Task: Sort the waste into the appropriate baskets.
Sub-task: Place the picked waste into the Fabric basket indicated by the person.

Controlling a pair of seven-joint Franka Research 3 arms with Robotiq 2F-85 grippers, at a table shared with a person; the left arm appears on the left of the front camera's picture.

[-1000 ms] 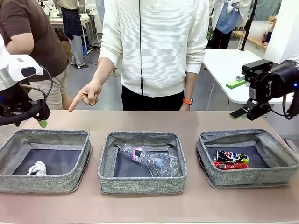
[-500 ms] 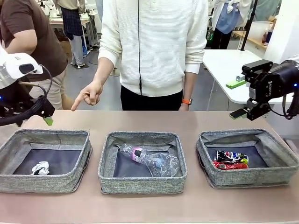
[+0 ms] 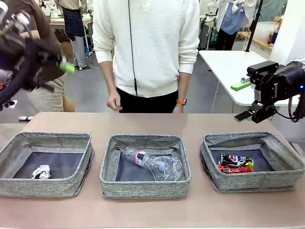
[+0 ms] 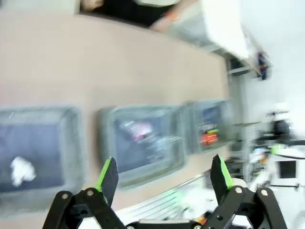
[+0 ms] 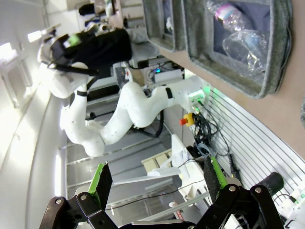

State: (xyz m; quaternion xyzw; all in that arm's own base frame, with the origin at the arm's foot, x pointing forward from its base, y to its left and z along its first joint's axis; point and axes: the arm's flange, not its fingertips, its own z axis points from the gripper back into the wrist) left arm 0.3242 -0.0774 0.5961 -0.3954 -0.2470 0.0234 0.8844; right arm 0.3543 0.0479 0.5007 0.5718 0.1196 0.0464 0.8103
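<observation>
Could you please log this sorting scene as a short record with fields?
left basket: crumpled white paper ball
middle basket: pink-labelled bottle and crushed clear bottle
right basket: red can with dark multicoloured can behind it
left hand: open, holding nothing, raised high above the table
right hand: open, holding nothing, above the right basket's far edge
person: standing at the far side, hands off the table

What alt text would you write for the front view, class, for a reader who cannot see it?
Three grey fabric baskets sit in a row on a table: a crumpled paper ball in the left one, plastic bottles in the middle, cans in the right. Both open grippers are raised; a person stands behind.
</observation>
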